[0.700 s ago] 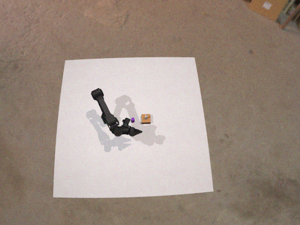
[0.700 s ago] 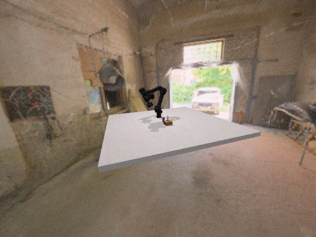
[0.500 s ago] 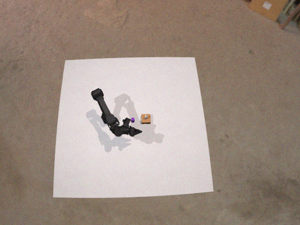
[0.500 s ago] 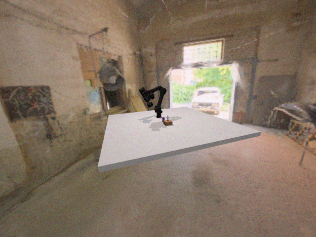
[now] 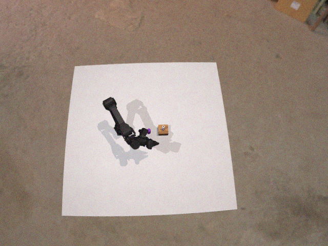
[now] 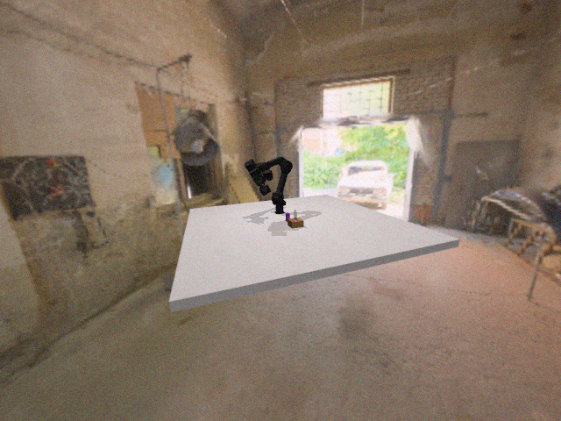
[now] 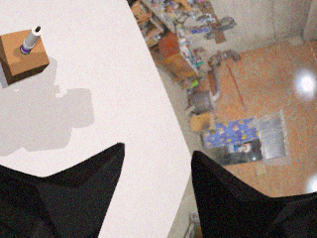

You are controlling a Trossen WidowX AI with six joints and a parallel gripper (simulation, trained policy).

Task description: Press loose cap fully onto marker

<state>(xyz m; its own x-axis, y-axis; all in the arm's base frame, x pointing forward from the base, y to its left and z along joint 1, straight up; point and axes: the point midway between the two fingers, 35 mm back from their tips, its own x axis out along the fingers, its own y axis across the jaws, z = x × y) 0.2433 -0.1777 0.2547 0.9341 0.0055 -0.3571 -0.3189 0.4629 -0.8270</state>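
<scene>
Purple cap stands apart from the marker

My tool [image 5: 158, 143] [image 7: 158, 153] is released, with its fingers parted and nothing between them. At the upper left of the wrist view, the marker [image 5: 163, 127] [image 6: 295, 214] [image 7: 31, 40] stands in the wooden block [image 5: 163, 131] [image 6: 295, 223] [image 7: 25, 59]. In the top view, the purple cap [image 5: 149, 130] [image 6: 287, 216] is on the table [image 5: 185, 171] [image 6: 272, 267] [image 7: 94, 30], left of the block.

From where I stand, only small shifts show. Seen from above, the stubby part [image 5: 143, 131] jutting from beside the claw [image 5: 156, 143] has edged closer to the purple cap [image 5: 148, 130]. The arm's shadow [image 5: 175, 146] has drawn in a little, its far end now nearer the claw's tip and nearer the wooden block [image 5: 163, 129] beyond it.
</scene>
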